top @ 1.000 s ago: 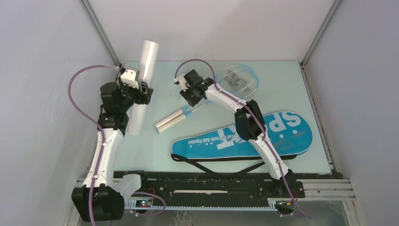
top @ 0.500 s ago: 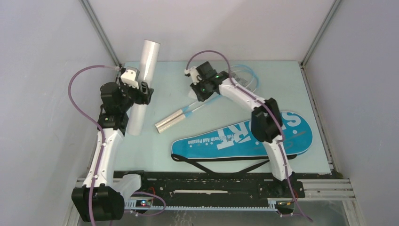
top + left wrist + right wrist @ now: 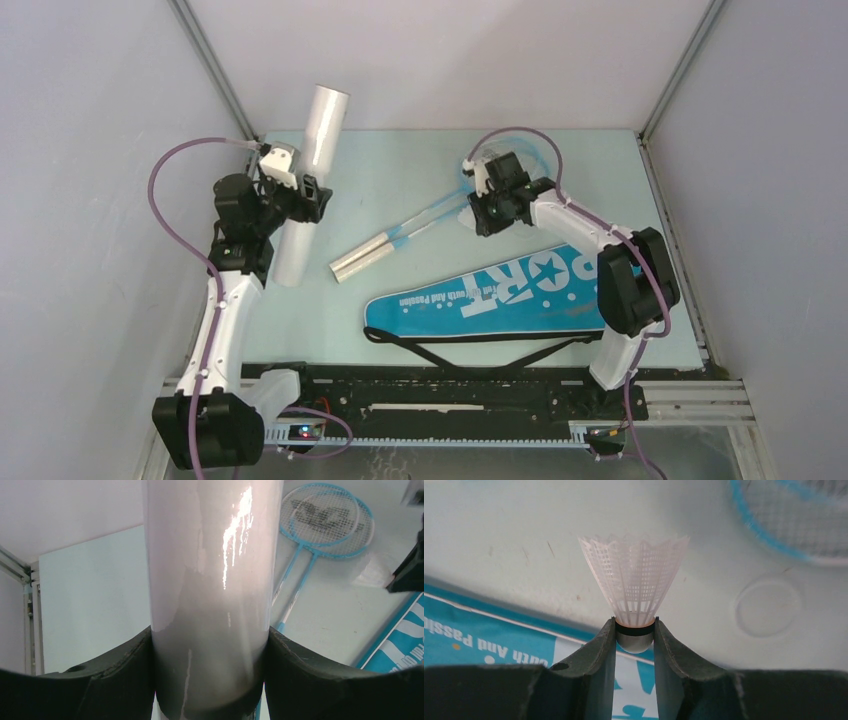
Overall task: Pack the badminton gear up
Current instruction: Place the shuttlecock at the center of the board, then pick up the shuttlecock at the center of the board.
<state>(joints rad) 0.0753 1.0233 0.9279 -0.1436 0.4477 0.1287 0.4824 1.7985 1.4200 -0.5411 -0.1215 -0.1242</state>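
My left gripper (image 3: 303,200) is shut on the long white tube (image 3: 320,125) and holds it tilted above the table's left side. Both fingers press the tube's (image 3: 210,570) sides in the left wrist view. My right gripper (image 3: 487,207) hangs beside the racket heads, shut on the rounded cork of a white shuttlecock (image 3: 634,587) whose skirt points away from the fingers (image 3: 601,650). Two light-blue rackets (image 3: 325,520) lie overlapped, their white handles (image 3: 362,258) toward the table's front left. The blue "SPORT" bag (image 3: 520,290) lies flat at the front with its black strap (image 3: 450,350).
A clear round lid (image 3: 768,607) lies on the table between the racket heads and the bag. Grey walls close in the table on the left, right and back. The arm bases and a black rail (image 3: 440,395) run along the near edge.
My right gripper has swung to the right, from over the racket shafts to beside the racket heads. The left arm and tube have barely moved.
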